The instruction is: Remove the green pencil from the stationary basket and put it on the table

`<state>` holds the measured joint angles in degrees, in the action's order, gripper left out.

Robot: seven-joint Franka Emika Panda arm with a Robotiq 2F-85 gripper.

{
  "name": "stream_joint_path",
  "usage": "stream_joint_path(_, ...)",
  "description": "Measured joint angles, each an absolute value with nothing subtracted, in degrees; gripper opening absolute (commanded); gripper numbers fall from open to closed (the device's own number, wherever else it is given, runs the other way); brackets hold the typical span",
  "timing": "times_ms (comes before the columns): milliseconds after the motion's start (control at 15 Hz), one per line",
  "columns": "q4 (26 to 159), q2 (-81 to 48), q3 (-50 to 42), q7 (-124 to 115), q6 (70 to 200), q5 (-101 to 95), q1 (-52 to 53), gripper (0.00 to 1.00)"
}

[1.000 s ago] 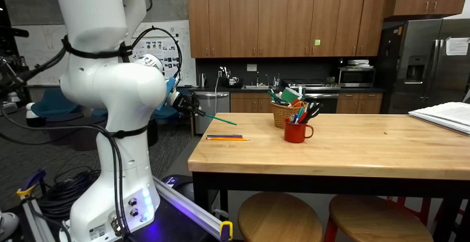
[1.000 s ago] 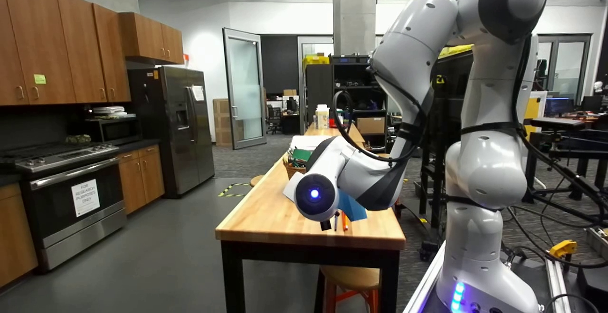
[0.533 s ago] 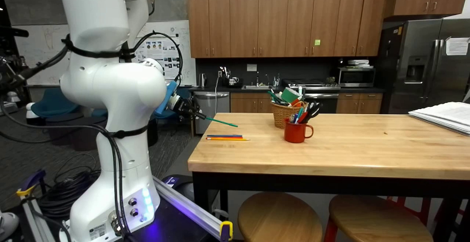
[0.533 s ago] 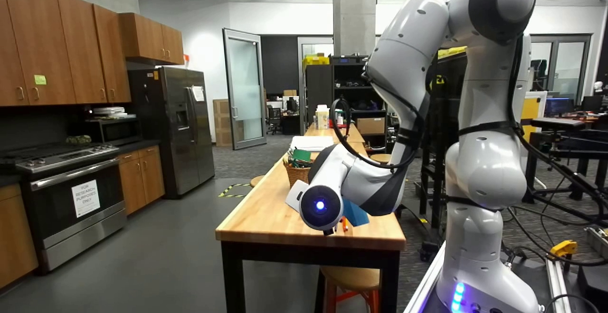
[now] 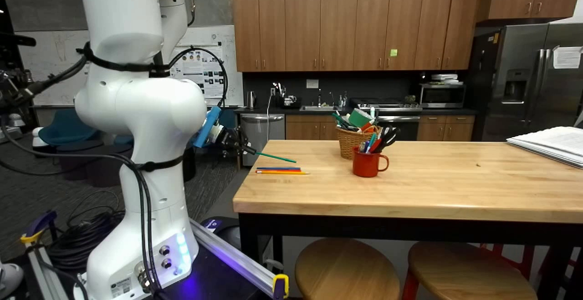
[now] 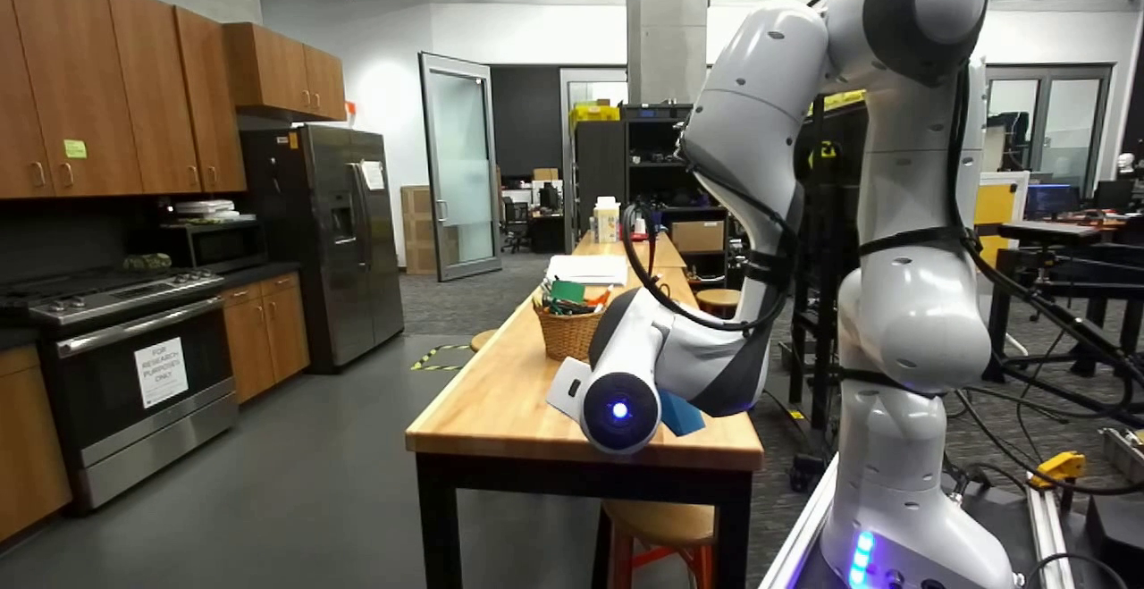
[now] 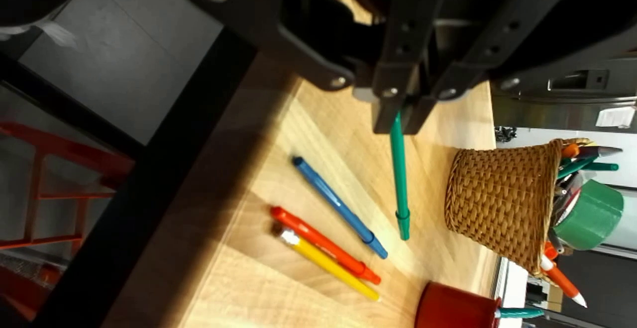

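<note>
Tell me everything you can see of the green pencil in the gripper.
The green pencil is thin and straight, with a slight shine like plastic and a raised ring near its free end. The gripper grips its other end, which is hidden. In an exterior view it slants slightly down over the table; the wrist view shows it between the blue pen and the basket. Whether it touches the table cannot be told.

Brown cabinets (image 5: 339, 27) hang above a dark counter (image 5: 448, 111) near a fridge (image 5: 519, 63)
</note>
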<state>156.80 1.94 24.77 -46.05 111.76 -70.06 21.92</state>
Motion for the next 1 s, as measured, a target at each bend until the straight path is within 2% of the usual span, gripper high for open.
stream_joint_path(1000,158.9,0.64,23.41,-44.03,113.47,-77.72,21.89,0.02)
